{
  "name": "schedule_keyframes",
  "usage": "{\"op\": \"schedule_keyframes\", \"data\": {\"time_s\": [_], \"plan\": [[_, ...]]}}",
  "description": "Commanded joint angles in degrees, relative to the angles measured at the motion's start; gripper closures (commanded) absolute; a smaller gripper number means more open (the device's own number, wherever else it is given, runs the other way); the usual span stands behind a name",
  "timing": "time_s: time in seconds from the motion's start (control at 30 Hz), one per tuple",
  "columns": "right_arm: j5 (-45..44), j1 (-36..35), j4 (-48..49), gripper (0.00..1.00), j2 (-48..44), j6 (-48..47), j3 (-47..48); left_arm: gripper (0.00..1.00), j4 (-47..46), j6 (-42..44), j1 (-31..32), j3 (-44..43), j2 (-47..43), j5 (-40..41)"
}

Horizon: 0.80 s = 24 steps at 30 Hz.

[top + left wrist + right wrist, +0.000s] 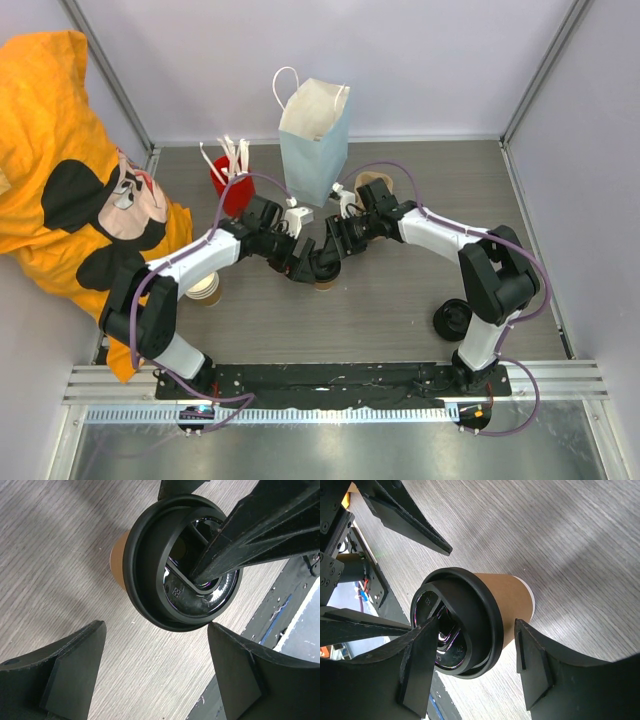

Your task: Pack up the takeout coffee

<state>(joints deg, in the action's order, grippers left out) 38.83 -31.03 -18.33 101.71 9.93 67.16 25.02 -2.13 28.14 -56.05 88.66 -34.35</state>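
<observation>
Both grippers are crowded round the small tan-brown paper cup with a round black plastic lid (pixel 510 600), stood upright on the grey wood-grain table (pixel 560 530) near the pale blue paper bag (pixel 315 150). The right gripper (pixel 475 625) is spread astride the lid's rim, one finger over the lid top and the other just off the cup wall, so nothing is clamped. The left gripper (pixel 156 627) is parted wide, cup just past its tips.

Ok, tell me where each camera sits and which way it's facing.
Top external: above and behind the arms, looking down on the table; left arm and right arm both show.
Left wrist: on the left arm, looking past the left tool down at the takeout coffee; the other arm's finger crosses its lid.
Right wrist: on the right arm, facing the coffee at a slant, framed by the right tool.
Both wrist views share the coffee.
</observation>
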Motion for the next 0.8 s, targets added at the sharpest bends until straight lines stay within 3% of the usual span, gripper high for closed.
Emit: {"op": "schedule_keyframes", "data": {"time_s": [0.0, 0.3, 0.47, 0.77], "plan": [[-7.01, -0.53, -1.45, 0.36, -0.11, -2.2, -1.85, 0.13, -4.89, -1.38, 0.25, 0.85, -1.74, 0.95], [-7.36, -0.79, -1.36, 0.36, 0.33, -2.29, -2.03, 0.13, -7.78, -2.96, 0.16, 1.82, -1.83, 1.48], [-8.06, -1.32, -1.45, 0.37, 0.07, -2.64, -2.73, 0.13, -6.74, -2.7, 0.16, 1.3, 0.1, 7.36], [-10.35, -2.11, -1.97, 0.39, -0.2, -3.78, -4.05, 0.15, -6.03, -1.65, 0.16, 2.35, 1.34, 10.62]]}}
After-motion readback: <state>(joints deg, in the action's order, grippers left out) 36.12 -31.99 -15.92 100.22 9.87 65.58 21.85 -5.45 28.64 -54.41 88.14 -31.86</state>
